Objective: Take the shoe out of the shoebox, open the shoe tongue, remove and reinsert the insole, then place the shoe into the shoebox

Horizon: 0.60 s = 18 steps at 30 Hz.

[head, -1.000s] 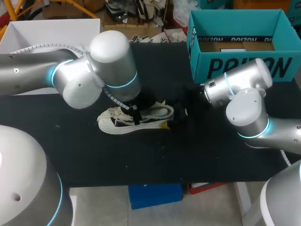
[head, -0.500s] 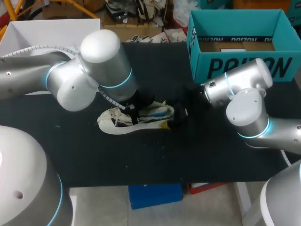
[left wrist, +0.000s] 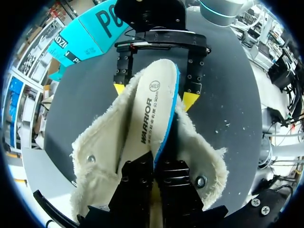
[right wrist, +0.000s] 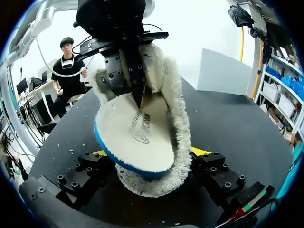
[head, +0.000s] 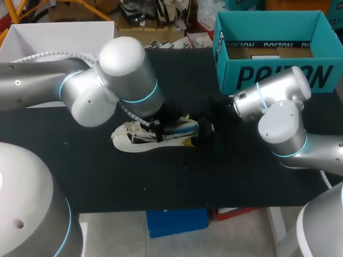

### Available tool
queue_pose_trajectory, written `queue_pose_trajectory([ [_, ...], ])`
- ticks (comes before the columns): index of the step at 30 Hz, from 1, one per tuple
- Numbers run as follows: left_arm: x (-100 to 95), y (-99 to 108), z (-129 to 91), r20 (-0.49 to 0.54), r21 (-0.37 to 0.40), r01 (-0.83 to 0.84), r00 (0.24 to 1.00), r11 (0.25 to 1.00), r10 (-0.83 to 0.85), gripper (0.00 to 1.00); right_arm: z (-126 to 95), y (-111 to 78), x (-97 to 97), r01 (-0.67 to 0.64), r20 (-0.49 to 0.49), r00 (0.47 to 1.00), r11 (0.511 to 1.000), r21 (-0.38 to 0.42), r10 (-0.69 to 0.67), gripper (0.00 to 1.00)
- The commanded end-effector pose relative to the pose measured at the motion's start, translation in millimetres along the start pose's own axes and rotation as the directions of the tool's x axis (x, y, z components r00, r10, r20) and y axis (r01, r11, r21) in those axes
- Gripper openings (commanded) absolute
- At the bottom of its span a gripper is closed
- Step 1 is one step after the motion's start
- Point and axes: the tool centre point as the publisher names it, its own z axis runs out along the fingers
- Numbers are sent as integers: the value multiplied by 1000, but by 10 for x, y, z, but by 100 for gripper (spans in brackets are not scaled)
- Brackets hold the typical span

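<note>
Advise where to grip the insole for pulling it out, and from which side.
Pinch the insole across its thin section at the part lifted clear of the shoe lining, coming down from above the opening. It stands tilted up there, so both faces look free. The left gripper jaws hold it that way now.

Left arm [head: 80, 91] bends over the middle, its tool [left wrist: 154, 166] pinching an insole [left wrist: 152, 109]. Right arm [head: 278, 123] lies low, its tool's [right wrist: 149, 154] wide-set fingers [right wrist: 92, 166] gripping a shoe's [head: 134, 140] heel.

The head camera looks down from high behind at the table [head: 161, 182]. Both wrist cameras sit close, the left looking down on the shoe [head: 126, 142], the right across it.
</note>
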Motion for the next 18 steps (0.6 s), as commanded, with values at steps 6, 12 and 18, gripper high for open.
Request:
queue_pose_trajectory([
  [6, -29, -163, 143, -7, 1, 12, 1000, 1000, -12, 0, 1, -21, -21, -1, 0, 1000, 1000, 2, 1, 0],
  [12, -20, -133, 177, -4, 4, 17, 1000, 1000, -17, 16, 1, -21, -21, -1, 0, 1000, 1000, 2, 1, 0],
  [18, 48, -97, 178, 58, 34, -15, 998, 999, 13, 67, 1, -21, -21, -1, 0, 1000, 1000, 2, 1, 0],
])
